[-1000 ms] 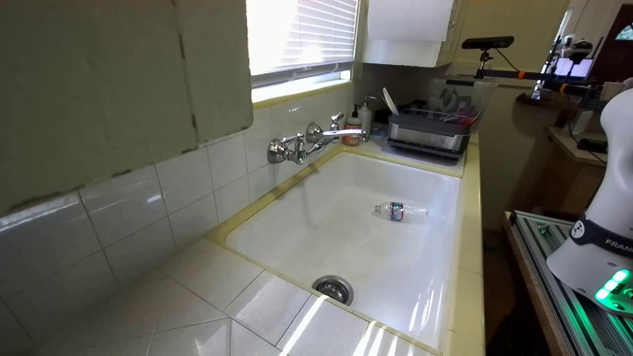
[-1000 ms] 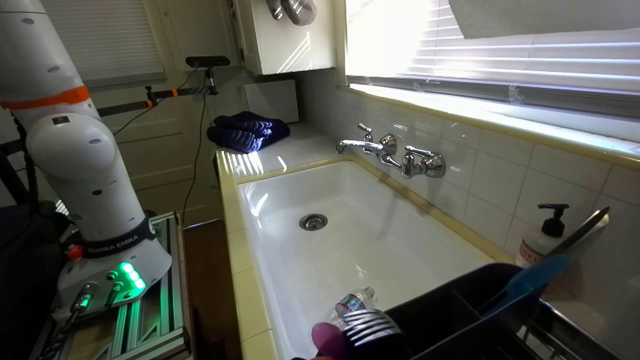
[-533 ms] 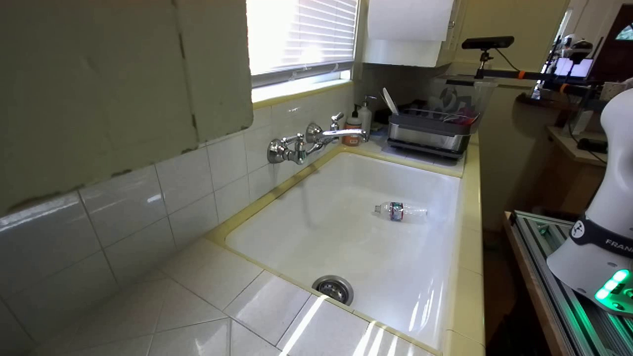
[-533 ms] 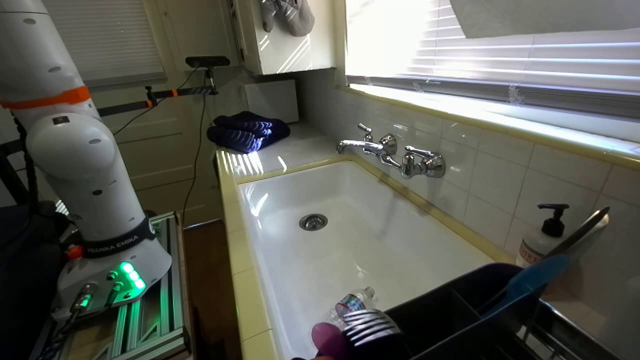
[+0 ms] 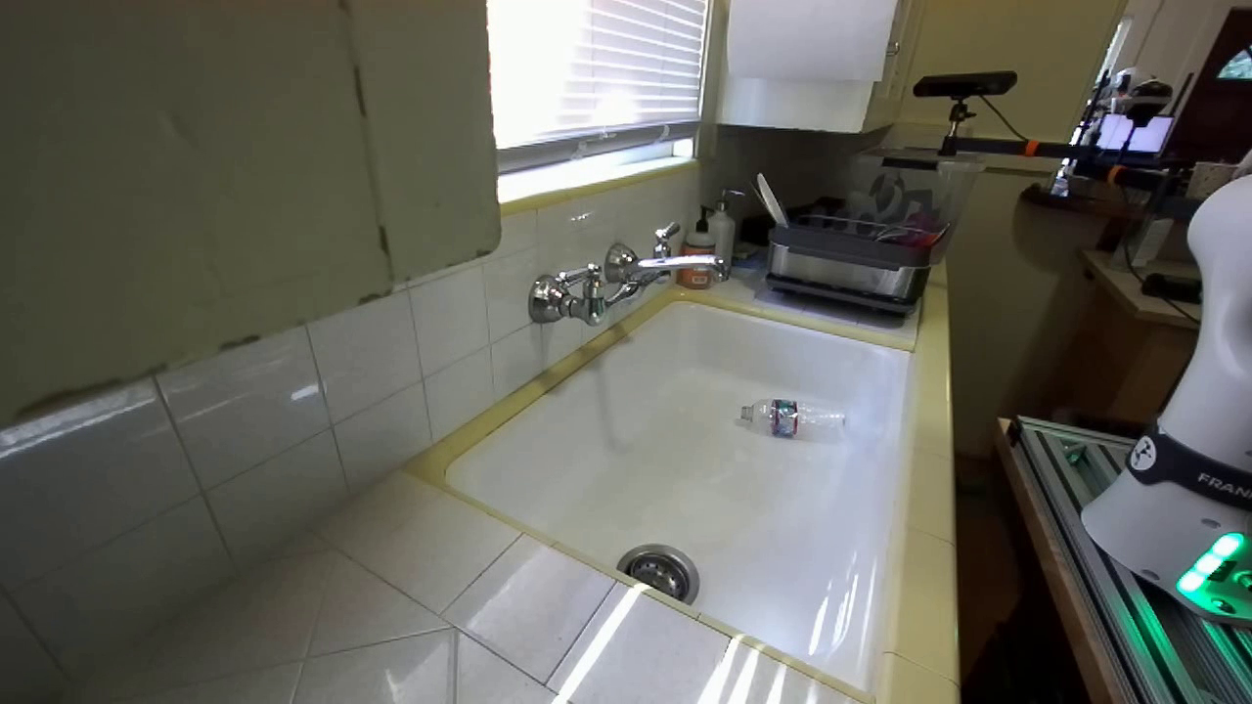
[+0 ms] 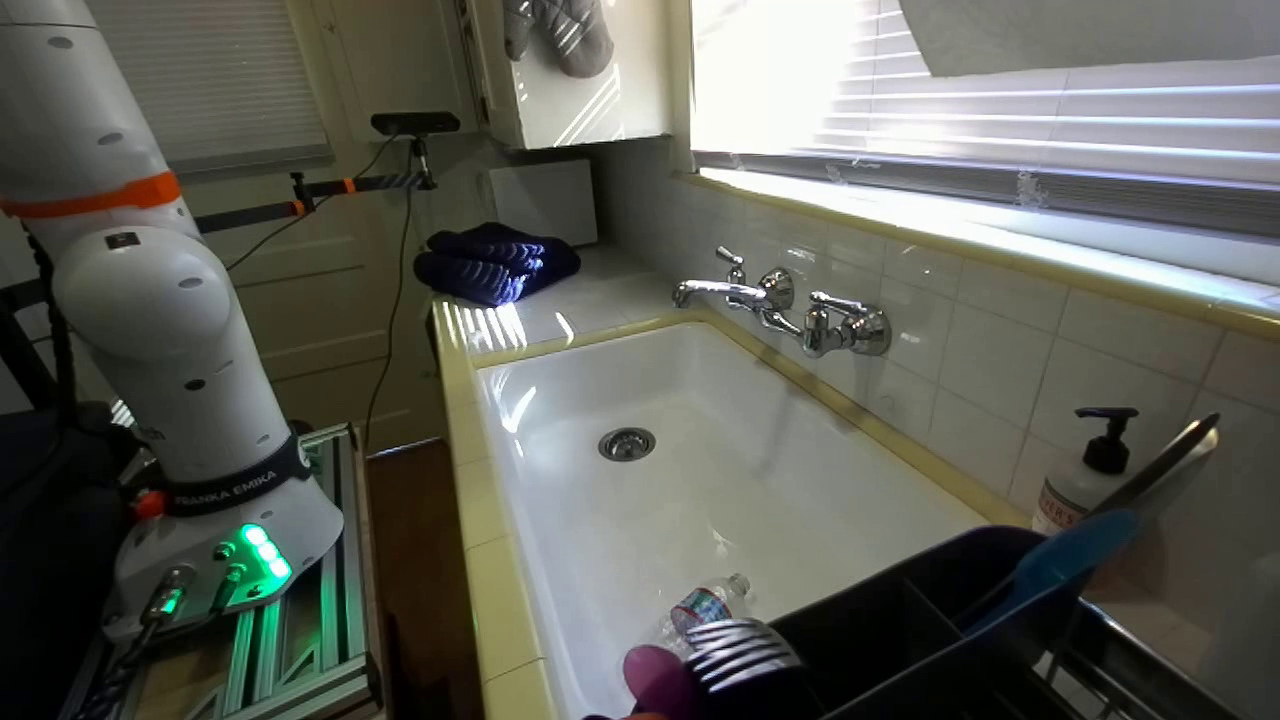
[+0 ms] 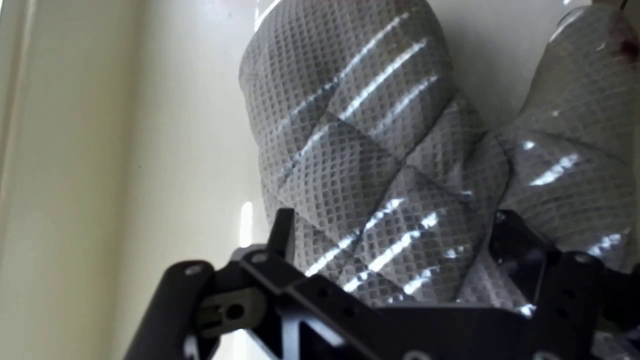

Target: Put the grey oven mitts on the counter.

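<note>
The grey oven mitts (image 7: 370,165) fill the middle of the wrist view, quilted and streaked with sunlight, against a pale surface. A narrower lobe of the same fabric shows on the right. My gripper (image 7: 397,235) stands open, its fingers (image 7: 283,232) wide apart, with mitt fabric across the gap between them. In an exterior view the lower part of the mitts (image 6: 580,40) hangs in front of a white cabinet side; their top is cut off by the frame. The gripper shows in neither exterior view. The tiled counter (image 5: 548,596) lies at the near end of the sink.
The white sink (image 5: 626,489) holds a clear plastic bottle (image 5: 787,418). Dark folded cloths (image 6: 495,262) lie on the counter. A chrome faucet (image 6: 730,290) juts from the wall. A dish rack (image 5: 846,264) stands at one end. The white cabinet (image 6: 590,100) overhangs the counter.
In an exterior view the hanging mitts have come down a little and shifted left, so more of them shows. The arm's base and the sink look the same.
</note>
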### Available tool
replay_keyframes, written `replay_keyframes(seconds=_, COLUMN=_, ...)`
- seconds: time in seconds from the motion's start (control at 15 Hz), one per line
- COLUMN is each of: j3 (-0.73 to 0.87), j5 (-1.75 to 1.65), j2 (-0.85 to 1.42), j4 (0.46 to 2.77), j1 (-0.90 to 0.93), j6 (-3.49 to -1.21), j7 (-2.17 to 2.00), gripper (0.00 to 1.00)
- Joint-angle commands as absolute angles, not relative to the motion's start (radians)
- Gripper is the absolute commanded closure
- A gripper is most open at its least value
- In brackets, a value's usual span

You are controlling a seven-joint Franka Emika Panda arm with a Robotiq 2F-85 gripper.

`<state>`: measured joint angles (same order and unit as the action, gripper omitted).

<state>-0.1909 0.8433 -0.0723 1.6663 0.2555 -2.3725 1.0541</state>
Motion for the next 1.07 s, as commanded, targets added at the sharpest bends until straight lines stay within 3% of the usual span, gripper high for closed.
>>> replay_keyframes(seconds=0.0, j3=-0.183, j5=0.916, j2=-0.042, j4=1.607, j1=0.249, j6=-2.269, j7=1.106, gripper=0.00)
replay_keyframes(seconds=0.87, j3=-0.196, j5=1.143, j2=0.065, j4=1.510, j1=0.224, j6=-2.115, j7=1.297, gripper=0.00)
replay_keyframes(seconds=0.93, j3=-0.199, j5=1.139, j2=0.068, j4=1.514, j1=0.226, j6=-2.116, j7=1.298, gripper=0.19)
replay_keyframes(seconds=1.0, j3=-0.202, j5=1.134, j2=0.069, j4=1.517, j1=0.227, j6=-2.117, j7=1.299, gripper=0.28)
